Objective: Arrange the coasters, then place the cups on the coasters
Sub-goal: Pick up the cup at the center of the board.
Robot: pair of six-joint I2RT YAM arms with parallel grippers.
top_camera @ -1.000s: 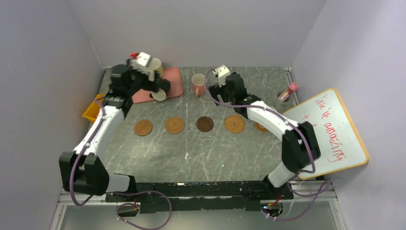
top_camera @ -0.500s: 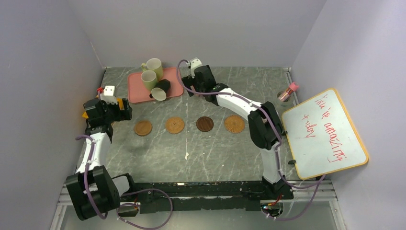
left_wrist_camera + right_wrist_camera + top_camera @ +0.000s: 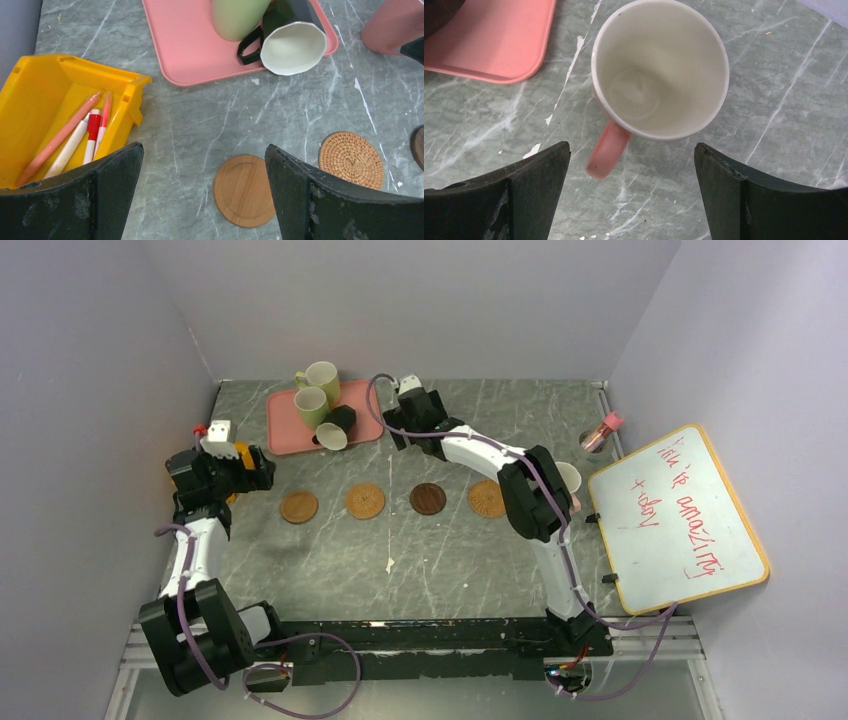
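Observation:
Coasters lie in a row: a smooth wooden one point(image 3: 299, 506) point(image 3: 243, 191), a woven one point(image 3: 365, 501) point(image 3: 351, 159), a dark brown one point(image 3: 428, 498) and another woven one point(image 3: 485, 498), partly under the right arm. Two yellow-green cups point(image 3: 320, 380) point(image 3: 310, 405) and a black cup point(image 3: 335, 428) point(image 3: 290, 40) on its side sit on the pink tray point(image 3: 285, 430). Upright on the table, a pink cup point(image 3: 659, 70) has its handle pointing at my open right gripper point(image 3: 631, 146) point(image 3: 405, 435) just above it. My left gripper point(image 3: 204, 150) point(image 3: 255, 470) hangs open and empty left of the wooden coaster. Another cup's pale rim point(image 3: 568, 478) shows behind the right elbow.
A yellow bin point(image 3: 45, 100) holding markers sits at the table's left edge under my left gripper. A whiteboard point(image 3: 680, 515) leans at the right, with a small clear jar point(image 3: 600, 432) with a pink lid behind it. Grey walls enclose the table.
My left arm has pulled back from the tray to the yellow bin. The right arm has swung left over the pink cup beside the tray. A cup now shows behind its elbow.

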